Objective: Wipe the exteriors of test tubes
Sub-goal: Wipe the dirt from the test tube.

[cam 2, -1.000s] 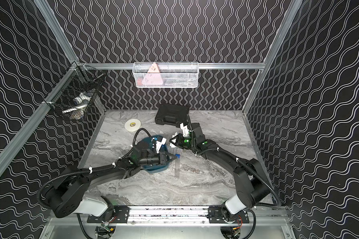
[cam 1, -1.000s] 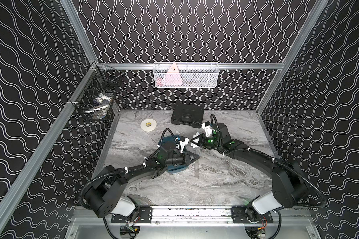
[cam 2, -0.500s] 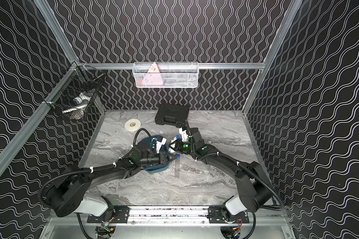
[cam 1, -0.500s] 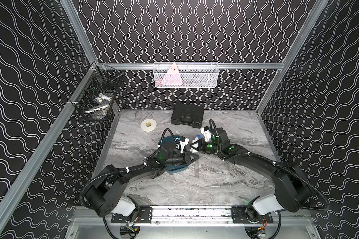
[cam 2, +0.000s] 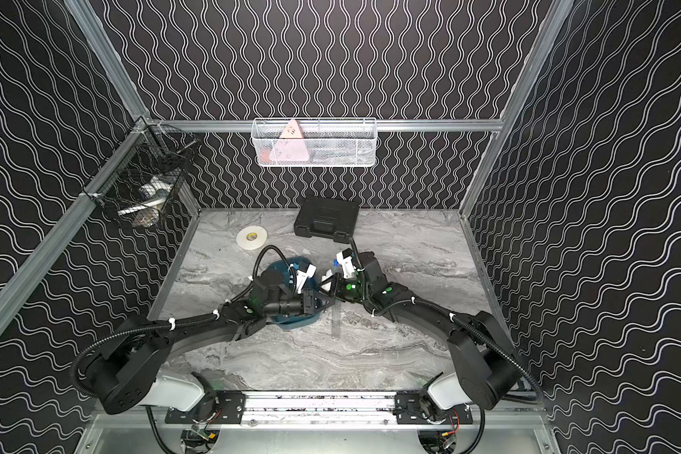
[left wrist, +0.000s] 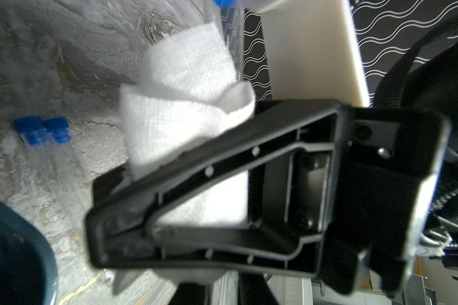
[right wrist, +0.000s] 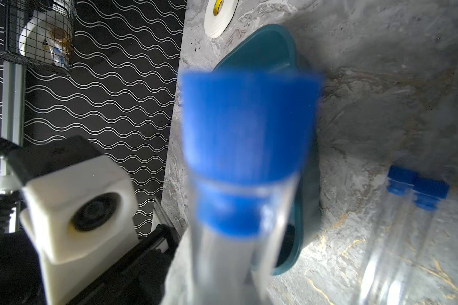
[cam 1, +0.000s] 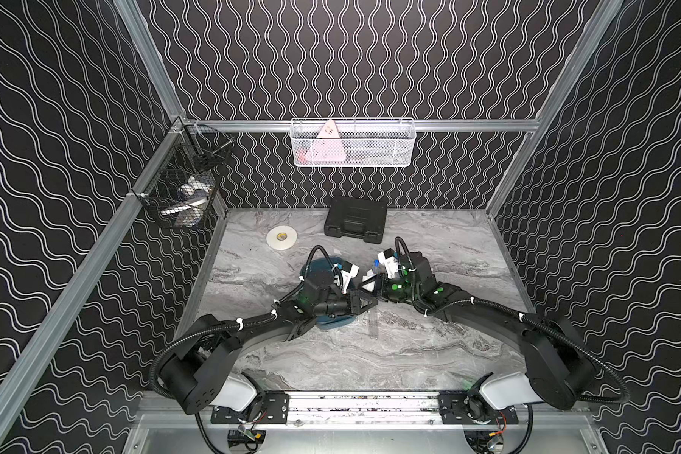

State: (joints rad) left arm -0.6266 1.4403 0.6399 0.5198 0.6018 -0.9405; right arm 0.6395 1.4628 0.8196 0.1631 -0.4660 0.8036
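My left gripper is shut on a clear test tube; its blue cap (right wrist: 249, 126) fills the right wrist view. My right gripper is shut on a white tissue (left wrist: 183, 105), which lies against that tube's lower part. The two grippers meet tip to tip just right of the teal tray (cam 1: 333, 321). Two more test tubes (right wrist: 418, 190) lie side by side on the marble beside the tray; in both top views they show as faint clear tubes (cam 1: 373, 327) (cam 2: 335, 324). The left arm covers most of the tray's inside.
A black case (cam 1: 355, 219) and a white tape roll (cam 1: 281, 237) lie near the back wall. A black wire basket (cam 1: 181, 188) hangs on the left wall and a white mesh basket (cam 1: 352, 143) on the back wall.
My right gripper has carried its tissue towards the front, along the tube in the left gripper. The left arm has stayed in place.
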